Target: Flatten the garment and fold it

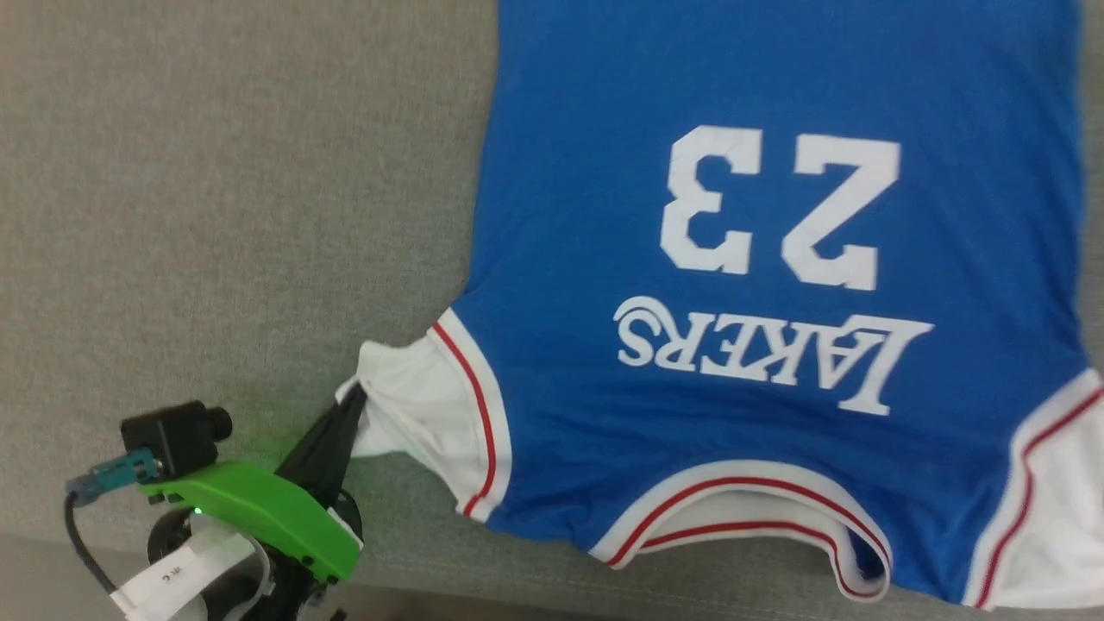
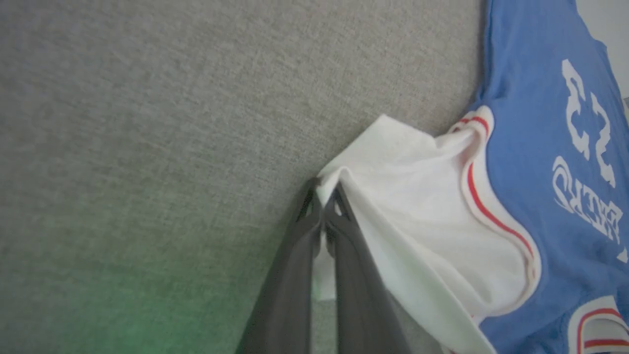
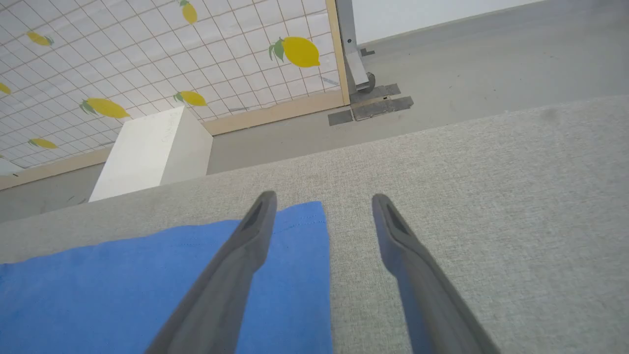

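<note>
garment (image 1: 759,172) lies spread on the grey fabric worktop (image 1: 216,216), taking up the right two-thirds of the head view. blue body looks mostly flat. the print faces up but reads upside down: "23" mid-frame, "lakers" below it. the neck trim w/ red & white stripes sits at the bottom edge, and the hem end runs off the top of the frame.

one white sleeve (image 1: 405,405) sticks out at the garment's lower left, the other sleeve (image 1: 1061,517) at the lower right corner.

left claw (image 1: 348,405) comes in from the lower left, w/ a green bracket (image 1: 259,509) & a small black camera (image 1: 177,435) on the wrist behind it. its two dark fingers are pressed together, pinching the outer edge of the lower-left sleeve. in the left wrist view the white cloth bunches to a point at the tips, w/ a bit of it showing between the fingers lower down.

right claw (image 3: 322,199) is spread wide, nothing in it, over the worktop at a blue corner of the garment. its left-of-frame finger overlaps that corner; can't tell if it touches.

beyond the worktop edge: grey floor (image 3: 491,59), a white box (image 3: 152,152) and a lemon-print grid panel (image 3: 147,59) at upper left.
</note>
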`<state>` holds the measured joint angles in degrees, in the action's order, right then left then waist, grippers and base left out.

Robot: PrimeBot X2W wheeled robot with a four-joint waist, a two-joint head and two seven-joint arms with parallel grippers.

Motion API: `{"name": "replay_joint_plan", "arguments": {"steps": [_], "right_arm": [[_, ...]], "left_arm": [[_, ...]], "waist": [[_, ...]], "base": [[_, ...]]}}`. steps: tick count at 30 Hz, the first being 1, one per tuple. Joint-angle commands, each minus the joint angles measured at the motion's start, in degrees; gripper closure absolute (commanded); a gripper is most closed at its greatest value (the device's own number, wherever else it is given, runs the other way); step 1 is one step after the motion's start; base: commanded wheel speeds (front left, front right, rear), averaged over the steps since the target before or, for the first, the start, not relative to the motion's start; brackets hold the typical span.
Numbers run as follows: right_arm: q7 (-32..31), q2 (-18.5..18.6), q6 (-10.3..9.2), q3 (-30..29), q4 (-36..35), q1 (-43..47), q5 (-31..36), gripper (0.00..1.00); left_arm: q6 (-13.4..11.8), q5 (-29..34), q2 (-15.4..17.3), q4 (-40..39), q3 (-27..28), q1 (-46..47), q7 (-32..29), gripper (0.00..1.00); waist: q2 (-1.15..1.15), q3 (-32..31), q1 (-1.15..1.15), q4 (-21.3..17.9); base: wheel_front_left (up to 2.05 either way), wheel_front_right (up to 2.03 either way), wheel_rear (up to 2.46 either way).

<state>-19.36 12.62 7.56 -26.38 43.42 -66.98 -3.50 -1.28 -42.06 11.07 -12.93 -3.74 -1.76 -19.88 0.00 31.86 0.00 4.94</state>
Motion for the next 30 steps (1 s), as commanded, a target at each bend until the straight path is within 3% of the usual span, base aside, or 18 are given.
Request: {"name": "replay_joint_plan", "arguments": {"steps": [1,12,13,14,15,16,24,30], "right_arm": [[-1.7,0.2,-0.08,-0.5,0.8,-1.7,1.4,0.00],[-15.5,-2.1,-0.08,-6.5,-2.6,-6.3,12.6,0.00],[-16.3,-1.9,-0.08,-6.5,-2.7,-6.6,13.1,0.04],[-17.1,-1.7,-0.08,-6.2,-2.7,-6.8,13.6,0.56],[-17.7,-1.7,-0.08,-6.1,-2.7,-6.9,13.7,0.70],[-18.2,-1.6,-0.08,-5.6,-2.8,-6.9,14.0,1.00],[-18.8,0.3,-0.08,0.3,-5.1,-4.2,14.9,1.00],[-7.6,3.0,-0.08,6.3,-7.8,1.5,10.9,1.00]], "left_arm": [[-0.6,-0.3,-0.1,1.7,0.3,0.8,-0.2,1.00],[0.2,-0.9,-0.3,1.6,0.6,1.2,1.6,1.00],[0.2,-1.0,-0.4,1.6,0.6,1.2,1.7,1.00],[0.2,-0.9,-0.4,1.6,0.7,1.2,1.8,1.00],[0.2,-0.9,-0.4,1.6,0.7,1.1,1.9,1.00],[0.2,-0.9,-0.3,1.7,0.7,1.1,2.0,1.00],[0.2,-1.1,-0.3,2.1,0.6,1.2,2.2,1.00],[0.6,-0.7,-0.4,3.9,0.0,1.3,2.8,1.00]], "waist": [[0.00,7.0,0.00,3.8],[0.00,10.9,0.00,5.3],[0.00,11.0,0.00,5.4],[0.00,11.2,0.00,5.5],[0.00,11.2,0.00,5.5],[0.00,11.3,0.00,5.5],[0.00,9.6,0.00,4.8],[0.00,5.4,0.00,4.2]], "base": [[0.00,0.00,0.00],[0.00,0.00,0.00],[0.00,0.00,0.00],[0.00,0.00,0.00],[0.00,0.00,0.00],[0.00,0.00,0.00],[0.00,0.00,0.00],[0.00,0.00,0.00]]}}
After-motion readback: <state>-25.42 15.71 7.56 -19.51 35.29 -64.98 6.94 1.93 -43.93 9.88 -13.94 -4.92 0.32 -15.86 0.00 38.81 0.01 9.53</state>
